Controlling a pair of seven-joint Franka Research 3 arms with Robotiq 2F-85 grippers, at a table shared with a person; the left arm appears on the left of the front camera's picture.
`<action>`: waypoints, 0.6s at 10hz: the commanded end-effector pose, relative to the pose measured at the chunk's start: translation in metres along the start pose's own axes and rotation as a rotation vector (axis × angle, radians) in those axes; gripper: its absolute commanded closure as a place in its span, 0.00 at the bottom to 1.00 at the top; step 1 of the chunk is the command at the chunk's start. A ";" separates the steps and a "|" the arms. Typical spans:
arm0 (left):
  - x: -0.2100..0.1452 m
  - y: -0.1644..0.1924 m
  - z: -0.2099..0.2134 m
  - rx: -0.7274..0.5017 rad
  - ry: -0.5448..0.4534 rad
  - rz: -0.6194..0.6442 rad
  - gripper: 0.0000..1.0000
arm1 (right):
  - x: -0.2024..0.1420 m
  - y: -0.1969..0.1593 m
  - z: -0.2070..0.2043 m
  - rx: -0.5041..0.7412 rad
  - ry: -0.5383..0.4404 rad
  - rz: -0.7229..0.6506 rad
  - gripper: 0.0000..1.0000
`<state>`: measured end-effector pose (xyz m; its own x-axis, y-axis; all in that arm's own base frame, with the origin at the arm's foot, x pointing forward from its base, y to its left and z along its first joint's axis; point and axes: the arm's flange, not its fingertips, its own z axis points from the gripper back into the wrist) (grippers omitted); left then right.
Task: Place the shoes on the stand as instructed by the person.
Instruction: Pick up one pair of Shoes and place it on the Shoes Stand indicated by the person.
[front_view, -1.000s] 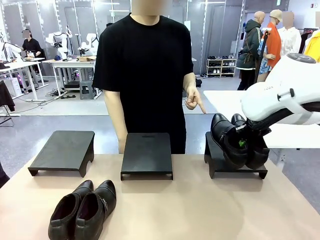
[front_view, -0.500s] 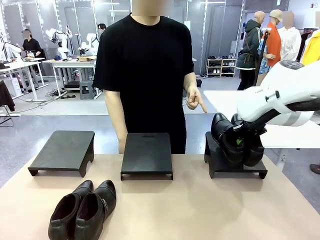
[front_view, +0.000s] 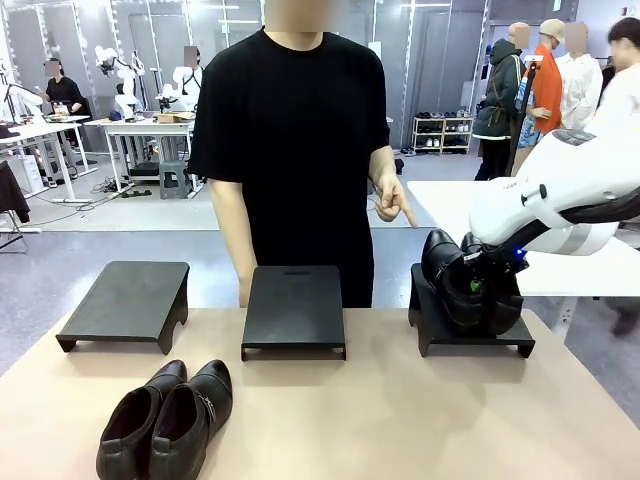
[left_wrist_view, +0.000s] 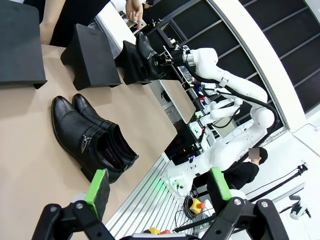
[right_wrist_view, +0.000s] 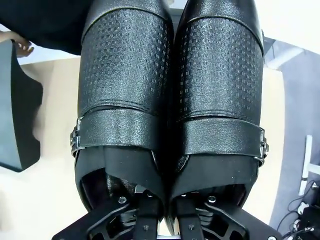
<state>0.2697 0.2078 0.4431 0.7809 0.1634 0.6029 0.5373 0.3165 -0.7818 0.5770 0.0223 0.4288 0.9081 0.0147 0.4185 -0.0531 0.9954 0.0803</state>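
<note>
Three low black stands sit in a row along the far side of a pale tan table (front_view: 400, 420), in a big bright workroom with a grey floor, white work tables and glass partitions behind. The left stand (front_view: 128, 300) and the middle stand (front_view: 294, 305) are bare on top. The right stand (front_view: 428, 325) is largely covered by shoes and the gripper in front of it. The person (front_view: 290, 140) in a black T-shirt stands just behind the middle stand, one hand (front_view: 392, 200) raised with the forefinger pointing down toward the right stand. The right arm (front_view: 560, 195) comes in from the right edge, its bulky white wrist hiding part of the pair it carries. The right gripper (right_wrist_view: 165, 222) is clamped on the held pair (front_view: 460, 285), its black fingers reaching into the two openings and pinching the inner walls together. That pair is over the right stand, toes tipped up toward the person; I cannot tell whether the soles rest on it. Close up, its uppers show a fine embossed grid, each crossed by a strap with a small metal buckle. The second pair (front_view: 165, 420) lies side by side on the table at the front left, toes toward the stands, glossy and smooth-toed. The left gripper (left_wrist_view: 157, 185) hovers with that pair just beyond its green pads, which stand wide apart and hold nothing.
</note>
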 end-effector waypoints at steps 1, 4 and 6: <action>-0.001 0.000 0.001 -0.014 0.004 -0.021 0.00 | 0.011 -0.004 -0.004 0.017 -0.042 -0.028 0.92; -0.001 0.000 0.001 -0.014 0.004 -0.021 0.00 | 0.012 -0.005 -0.009 0.011 -0.028 -0.036 0.92; -0.001 0.000 0.001 -0.014 0.004 -0.021 0.00 | 0.013 -0.007 -0.010 0.023 -0.016 -0.050 0.92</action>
<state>0.2697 0.2078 0.4431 0.7809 0.1634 0.6029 0.5373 0.3165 -0.7818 0.5856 0.0195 0.4145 0.9139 -0.0100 0.4058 -0.0326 0.9947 0.0979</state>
